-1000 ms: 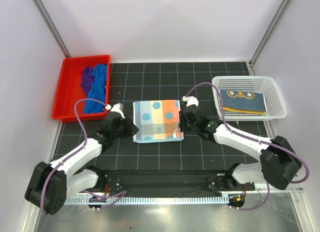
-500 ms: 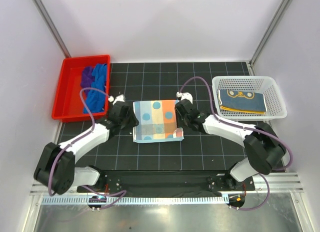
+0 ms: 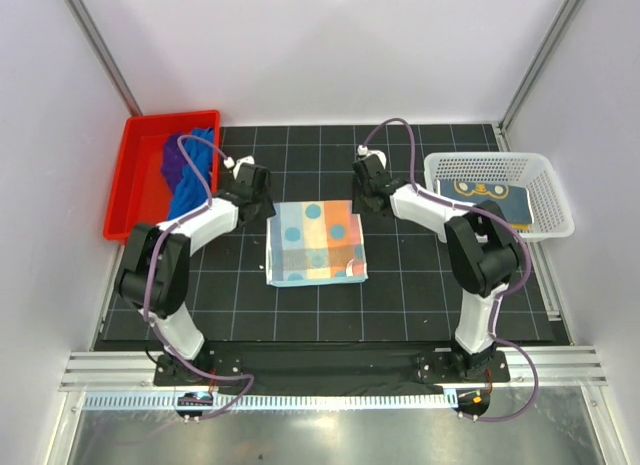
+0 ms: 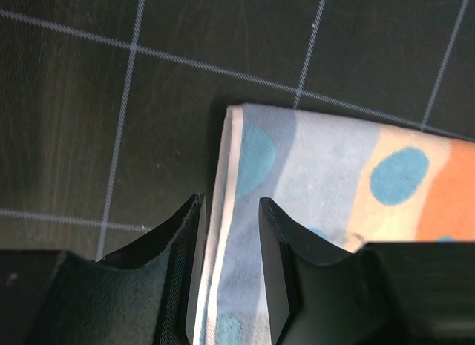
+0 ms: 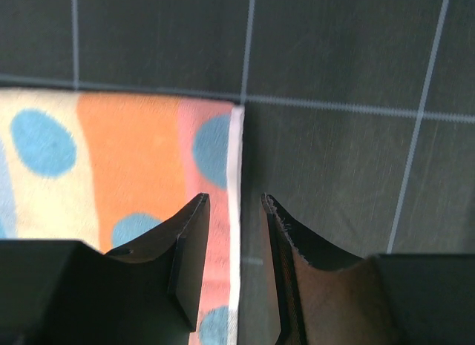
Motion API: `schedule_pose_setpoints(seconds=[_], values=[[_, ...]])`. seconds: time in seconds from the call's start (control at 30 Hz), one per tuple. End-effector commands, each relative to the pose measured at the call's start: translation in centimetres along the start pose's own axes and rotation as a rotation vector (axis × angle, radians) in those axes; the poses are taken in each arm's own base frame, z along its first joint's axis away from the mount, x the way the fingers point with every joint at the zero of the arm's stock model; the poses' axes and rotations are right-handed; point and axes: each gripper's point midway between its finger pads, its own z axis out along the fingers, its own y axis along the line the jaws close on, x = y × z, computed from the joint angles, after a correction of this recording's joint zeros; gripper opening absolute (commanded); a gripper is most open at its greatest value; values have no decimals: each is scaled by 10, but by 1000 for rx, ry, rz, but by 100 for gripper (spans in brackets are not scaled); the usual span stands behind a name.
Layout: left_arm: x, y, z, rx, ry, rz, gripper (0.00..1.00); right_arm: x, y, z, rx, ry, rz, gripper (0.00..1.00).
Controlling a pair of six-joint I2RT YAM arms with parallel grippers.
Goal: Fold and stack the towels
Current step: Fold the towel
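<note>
Both arms now reach farther toward the far edge of the worktop (image 3: 300, 150) than a second ago. The left fingers (image 4: 182, 248) move from midway along the patterned towel's (image 3: 315, 242) left edge to its far left corner. The right fingers (image 5: 189, 248) move likewise to its far right corner. Each pair now straddles the side hem there.

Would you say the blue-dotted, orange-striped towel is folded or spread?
Folded: the blue-dotted, orange-striped towel shows doubled layers along one edge.
</note>
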Motion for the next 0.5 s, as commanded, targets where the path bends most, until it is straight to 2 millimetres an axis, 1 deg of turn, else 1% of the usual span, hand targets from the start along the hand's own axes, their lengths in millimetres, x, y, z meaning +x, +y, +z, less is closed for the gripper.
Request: schedule_pose_setpoints(seconds=[0.0, 0.03, 0.07, 0.1, 0.17, 0.2, 0.23, 0.27, 0.3, 0.33, 0.4, 0.47], values=[[-23, -7, 6, 20, -23, 30, 39, -20, 4, 8, -17, -13, -12, 40], [-24, -9, 9, 30, -19, 30, 39, -27, 6, 10, -26, -21, -6, 40], [-23, -8, 16, 27, -9, 34, 39, -29, 4, 13, -26, -22, 0, 40], [-29, -10, 18, 29, -16, 35, 39, -30, 6, 18, -30, -18, 0, 40], [-26, -8, 27, 20, 4, 38, 39, -33, 7, 24, -39, -21, 6, 40], [-27, -8, 30, 19, 7, 42, 38, -39, 9, 25, -42, -29, 8, 41], [-32, -9, 32, 19, 1, 39, 38, -33, 9, 32, -42, -6, 5, 40], [-33, -8, 35, 14, 4, 36, 38, -33, 9, 35, -40, -4, 2, 40], [-29, -6, 40, 6, 18, 39, 36, -35, 9, 36, -41, -6, 4, 41], [-31, -8, 42, 13, 20, 38, 35, -32, 9, 41, -39, 5, 3, 41], [-27, -4, 47, 1, 33, 40, 34, -31, 7, 45, -41, 6, 8, 40], [-29, -2, 50, -4, 34, 36, 32, -29, 6, 50, -41, 12, 9, 40]])
